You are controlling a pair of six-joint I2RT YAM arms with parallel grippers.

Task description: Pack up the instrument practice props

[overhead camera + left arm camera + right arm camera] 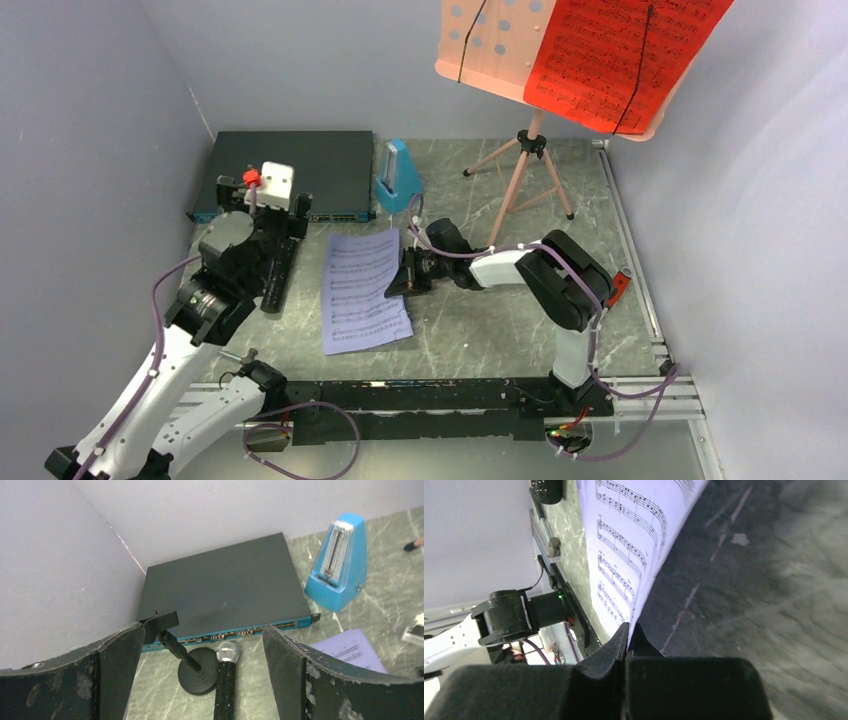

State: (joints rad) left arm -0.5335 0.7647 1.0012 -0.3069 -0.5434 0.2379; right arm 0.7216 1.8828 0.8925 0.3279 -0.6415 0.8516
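The lavender music sheet [362, 290] lies on the table's middle. My right gripper [408, 272] is shut on its right edge, and in the right wrist view the sheet [634, 535] runs up from the closed gripper [626, 630]. My left gripper [202, 645] is open above the black microphone [226, 685], which lies flat beside its round-base stand [196, 675]. From above, the left gripper [270, 215] hovers in front of the black box. The blue metronome [398, 180] stands behind the sheet. The pink music stand [525, 170] holds the red sheet [615, 55] at the back right.
The large flat black electronics box [290, 170] lies in the back left corner, and in the left wrist view it [225, 585] sits just beyond the microphone. A red-handled tool [620, 285] lies by the right arm. Walls close the left, back and right; metal rails line the right and near edges.
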